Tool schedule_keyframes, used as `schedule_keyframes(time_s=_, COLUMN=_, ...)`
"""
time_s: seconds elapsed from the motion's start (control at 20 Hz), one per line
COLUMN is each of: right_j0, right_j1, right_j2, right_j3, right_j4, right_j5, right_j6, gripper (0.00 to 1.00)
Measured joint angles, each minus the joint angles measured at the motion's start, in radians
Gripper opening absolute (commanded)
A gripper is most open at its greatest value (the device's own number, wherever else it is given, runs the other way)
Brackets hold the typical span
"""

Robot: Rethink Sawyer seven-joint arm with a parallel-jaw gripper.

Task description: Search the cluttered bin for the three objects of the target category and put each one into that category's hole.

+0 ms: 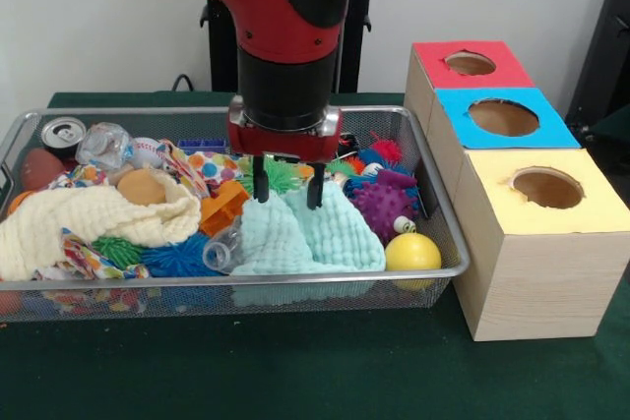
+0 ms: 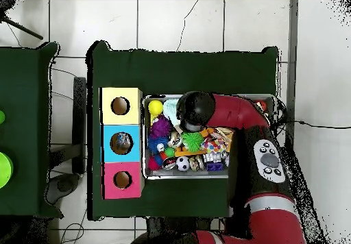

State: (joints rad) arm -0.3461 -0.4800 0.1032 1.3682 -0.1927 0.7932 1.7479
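Bottles: one clear bottle [image 1: 222, 248] lay at the bin's [image 1: 295, 279] front rim, beside the mint cloth [image 1: 305, 233]; another [image 1: 103, 145] sat by the can [image 1: 63, 135].
Gripper [image 1: 286, 187]: fingers apart, tips on the mint cloth.
Boxes: yellow-topped box [image 1: 541, 243] stood just beside the bin.

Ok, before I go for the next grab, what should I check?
1. Jaws open, empty: ok.
2. Gripper over a bottle: not ok, it is over the mint cloth.
3. Target found: ok, front bottle lies by the bin's near rim, back bottle beside the can.
4. Third bottle: cannot tell, none shows.
5. Holes in the three boxes unblocked: ok.
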Motion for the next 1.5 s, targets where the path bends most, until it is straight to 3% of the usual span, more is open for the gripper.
schedule_keyframes(time_s=0.25, right_j0=0.017, right_j1=0.035, right_j2=0.002, right_j3=-0.081, right_j4=0.0, right_j5=0.075, right_j6=0.0, gripper=1.0)
schedule_keyframes(time_s=0.45, right_j0=0.001, right_j1=0.06, right_j2=0.015, right_j3=-0.118, right_j4=0.0, right_j5=0.078, right_j6=0.0, gripper=1.0)
schedule_keyframes(time_s=1.05, right_j0=-0.113, right_j1=0.126, right_j2=0.088, right_j3=-0.155, right_j4=-0.002, right_j5=0.075, right_j6=0.0, gripper=1.0)
schedule_keyframes(time_s=1.5, right_j0=-0.154, right_j1=0.11, right_j2=0.125, right_j3=-0.148, right_j4=-0.05, right_j5=0.04, right_j6=0.0, gripper=1.0)
